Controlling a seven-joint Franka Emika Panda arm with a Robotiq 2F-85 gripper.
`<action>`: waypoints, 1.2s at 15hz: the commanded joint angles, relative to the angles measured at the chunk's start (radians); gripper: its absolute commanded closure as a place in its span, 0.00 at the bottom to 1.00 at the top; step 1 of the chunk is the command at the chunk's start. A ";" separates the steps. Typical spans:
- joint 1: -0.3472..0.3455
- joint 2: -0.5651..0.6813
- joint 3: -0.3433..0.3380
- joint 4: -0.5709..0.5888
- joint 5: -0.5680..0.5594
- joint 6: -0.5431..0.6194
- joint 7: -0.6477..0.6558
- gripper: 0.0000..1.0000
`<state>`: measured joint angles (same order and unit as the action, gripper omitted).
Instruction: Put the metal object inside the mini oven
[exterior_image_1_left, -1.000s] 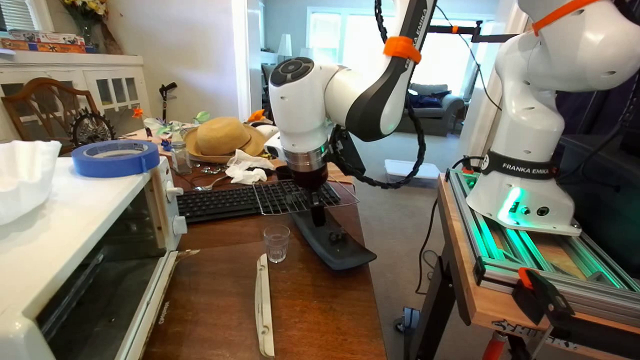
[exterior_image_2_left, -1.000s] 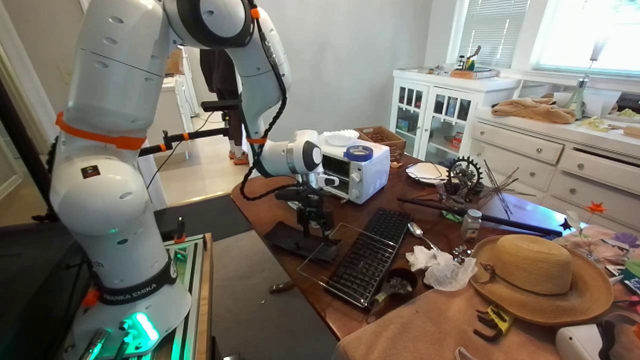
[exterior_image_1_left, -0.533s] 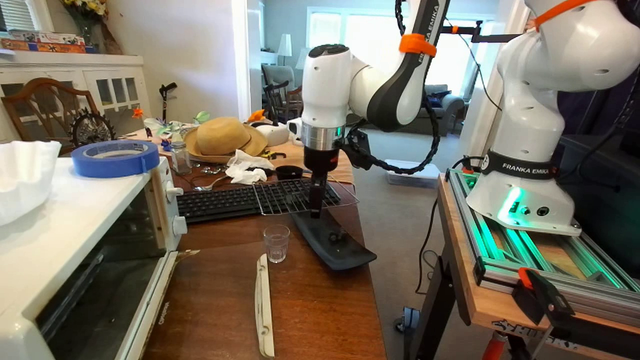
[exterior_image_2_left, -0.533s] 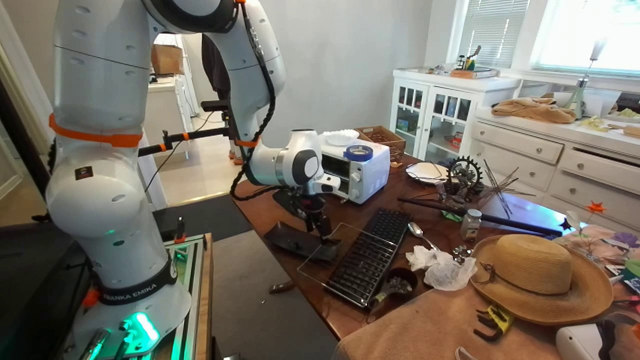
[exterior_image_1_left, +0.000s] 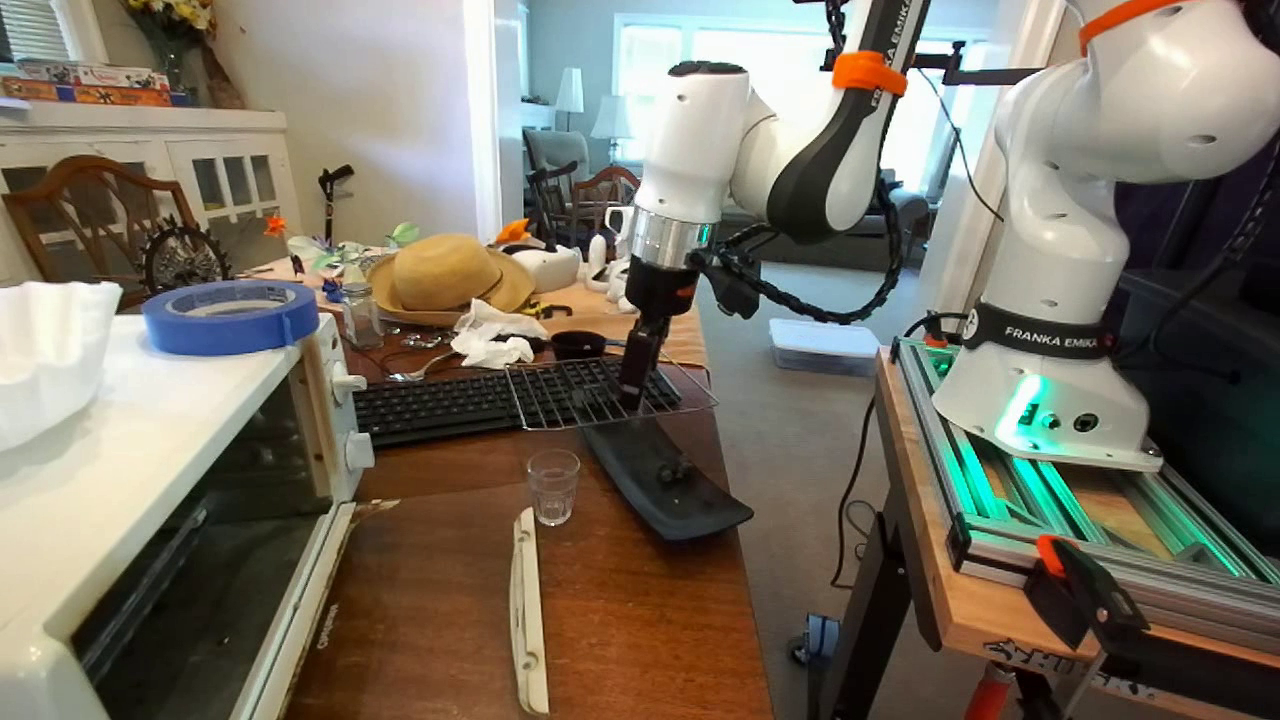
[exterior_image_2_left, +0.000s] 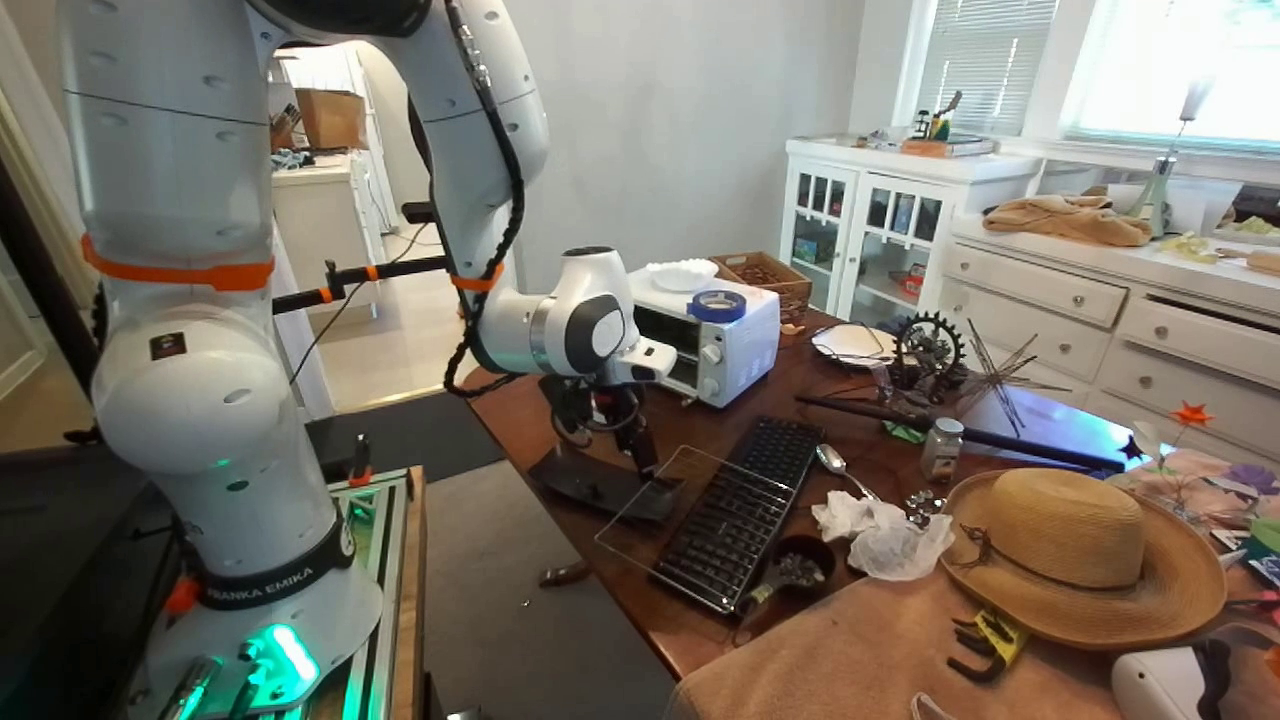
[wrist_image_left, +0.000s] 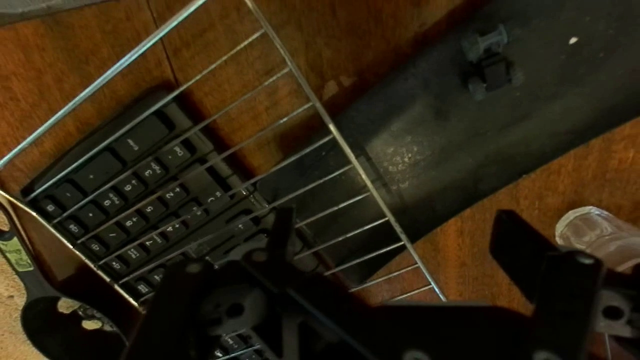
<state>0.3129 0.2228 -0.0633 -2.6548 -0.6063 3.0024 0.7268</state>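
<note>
1. Tray, dark, oblong and shallow, lies on the wooden desk (exterior_image_1_left: 640, 620) near its edge, with a small dark item (wrist_image_left: 492, 70) resting on its surface.
2. Metal object, a silvery wire rack (wrist_image_left: 332, 132), extends over one end of the tray and over part of a black keyboard (exterior_image_1_left: 435, 405), as my wrist view shows. Whether its wires touch the tray, I cannot tell.
3. My pincer (wrist_image_left: 395, 217) stands wide, its fingers well apart, and points down just above the rack, close to that same end of the tray. Contact with the wires cannot be made out from any of my views.
4. Clear drinking glass (exterior_image_1_left: 553, 490) stands upright just beside the tray; near it, a long, slim, whitish piece (exterior_image_1_left: 527, 610) lies on the desk.
5. Mini oven (exterior_image_2_left: 750, 345), boxy and white-cased, stands on the desk in both exterior views, well apart from the metal object. A roll of blue tape (exterior_image_1_left: 230, 335) and a white fluted dish (exterior_image_1_left: 50, 370) sit on its top.
6. Beyond the keyboard, a spoon (exterior_image_2_left: 832, 460), some crumpled white material (exterior_image_2_left: 885, 537), a lidded jar (exterior_image_2_left: 941, 458) and a straw hat (exterior_image_2_left: 1065, 530) show in an exterior view.
</note>
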 joint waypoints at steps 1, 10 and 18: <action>-0.029 0.027 0.018 0.018 0.103 0.052 0.068 0.00; -0.201 0.055 0.186 0.015 0.494 0.075 0.123 0.00; -0.209 0.061 0.268 0.017 0.855 0.121 0.053 0.00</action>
<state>0.0832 0.2869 0.2155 -2.6389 0.1929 3.1274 0.8253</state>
